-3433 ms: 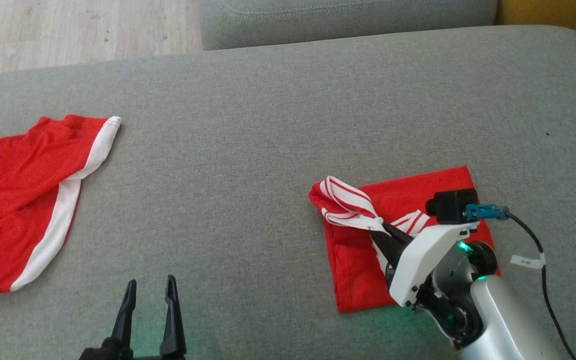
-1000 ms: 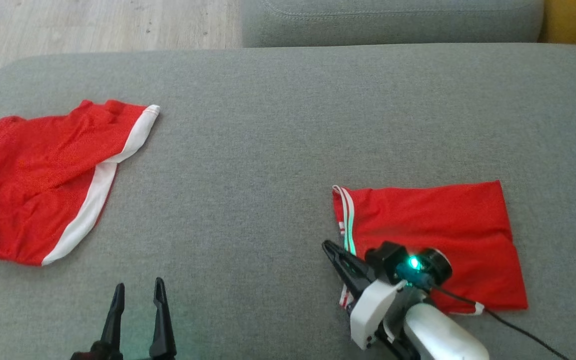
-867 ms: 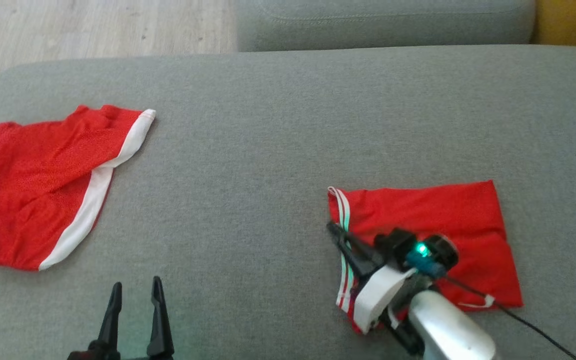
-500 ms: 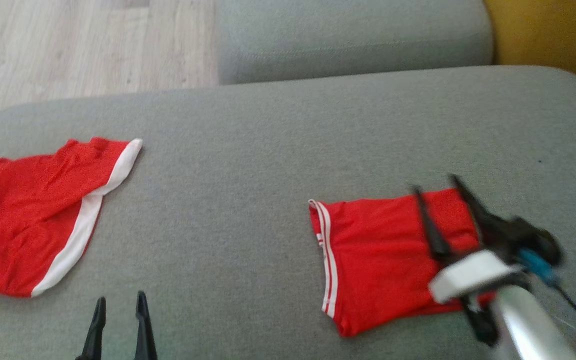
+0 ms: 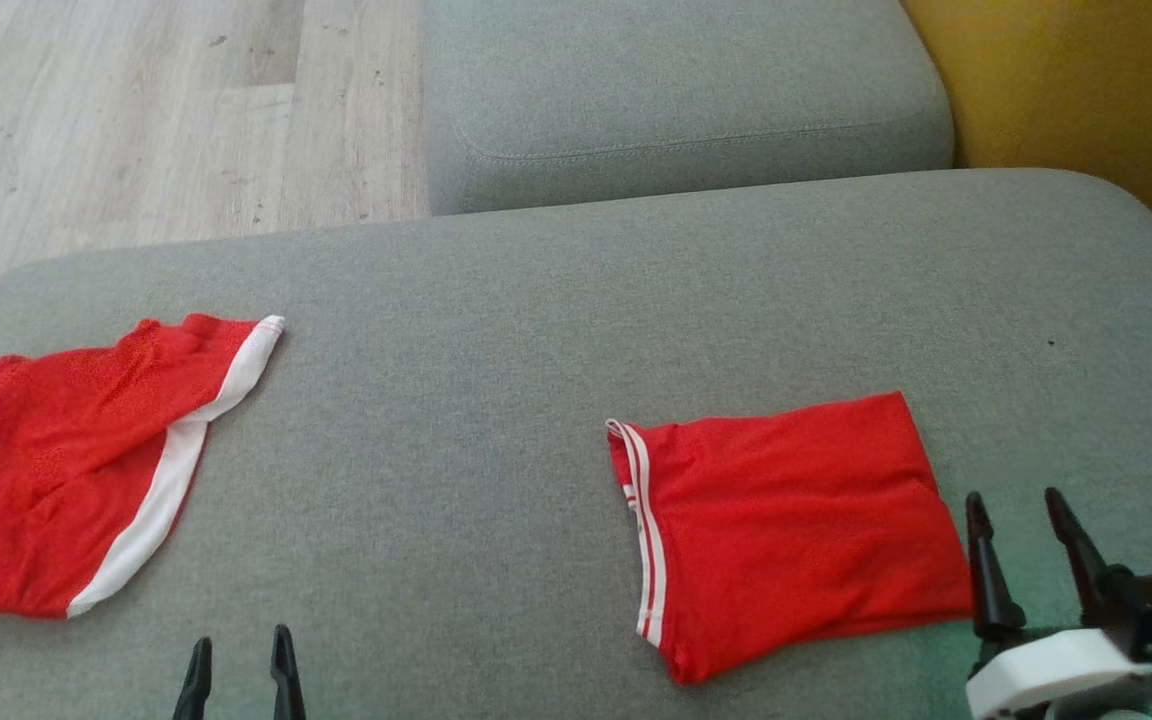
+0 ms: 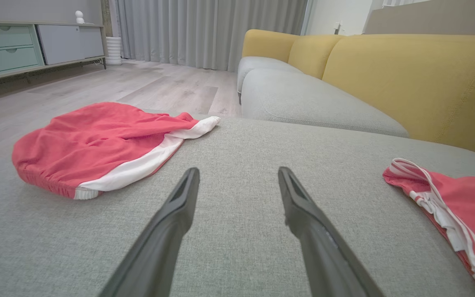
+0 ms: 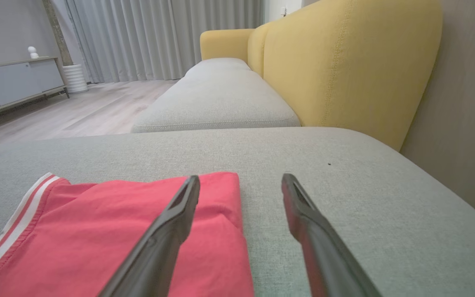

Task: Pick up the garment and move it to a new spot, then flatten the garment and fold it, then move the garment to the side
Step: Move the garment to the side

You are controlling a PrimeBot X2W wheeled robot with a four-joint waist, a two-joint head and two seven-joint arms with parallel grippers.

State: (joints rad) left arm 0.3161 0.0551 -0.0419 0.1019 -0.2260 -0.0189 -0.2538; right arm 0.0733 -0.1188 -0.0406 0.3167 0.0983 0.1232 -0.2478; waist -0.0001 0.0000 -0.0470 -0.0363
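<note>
At the right edge of the garment (image 5: 786, 530) the right hand (image 5: 1014, 497) stands open; left hand (image 5: 241, 640) open over cushion (image 5: 496, 400).

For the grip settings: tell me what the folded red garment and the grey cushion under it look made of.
Folded red garment: thin knit, likely synthetic sports mesh, matte; fine dotted texture, soft wrinkles, white striped band along one edge. Grey cushion: woven upholstery fabric, matte; a coarse flecked weave shows close up in the wrist views.
</note>
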